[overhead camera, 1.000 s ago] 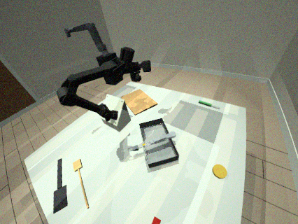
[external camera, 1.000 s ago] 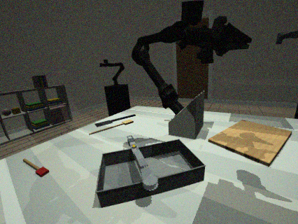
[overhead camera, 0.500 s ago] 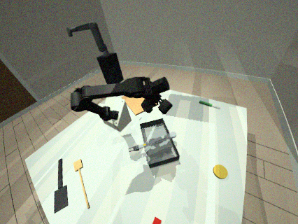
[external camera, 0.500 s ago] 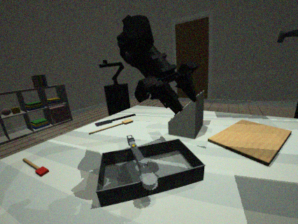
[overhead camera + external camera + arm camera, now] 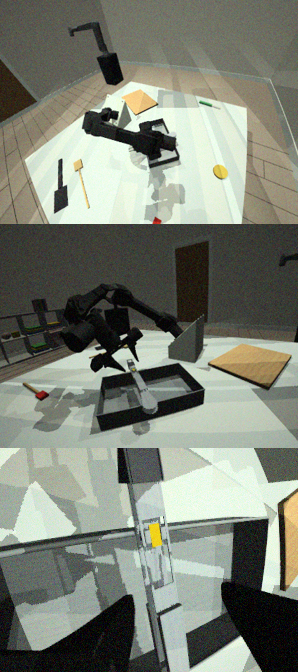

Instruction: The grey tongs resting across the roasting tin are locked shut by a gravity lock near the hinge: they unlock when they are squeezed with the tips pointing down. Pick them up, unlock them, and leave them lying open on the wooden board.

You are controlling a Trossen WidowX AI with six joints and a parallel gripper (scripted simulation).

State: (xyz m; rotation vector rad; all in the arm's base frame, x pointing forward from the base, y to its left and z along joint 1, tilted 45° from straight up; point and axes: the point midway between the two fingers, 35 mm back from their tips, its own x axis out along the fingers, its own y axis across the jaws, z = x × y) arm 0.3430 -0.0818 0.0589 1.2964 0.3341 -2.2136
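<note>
The parted gripper (image 5: 161, 158) (image 5: 131, 364) (image 5: 177, 596) held nothing, its fingers astride the tongs (image 5: 141, 388) (image 5: 161, 593), apparently for a grasp; these lay across the roasting tin (image 5: 164, 162) (image 5: 148, 414) (image 5: 250, 555), bridging its walls.

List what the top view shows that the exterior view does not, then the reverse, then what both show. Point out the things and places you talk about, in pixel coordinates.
Only top: the yellow disc (image 5: 220, 171) and the green-handled tool (image 5: 206, 103).

Only exterior: the shelf unit (image 5: 21, 325), and the yellow patch (image 5: 133, 369) (image 5: 155, 535) near one end of the tongs.

Both: the wooden board (image 5: 140, 101) (image 5: 252, 362) (image 5: 291, 543), the roasting tin (image 5: 164, 162) (image 5: 122, 420) (image 5: 250, 548), the grey wedge-shaped block (image 5: 120, 115) (image 5: 190, 339) and the red head (image 5: 157, 220) (image 5: 42, 395), whose wooden handle appears only in the exterior view.
</note>
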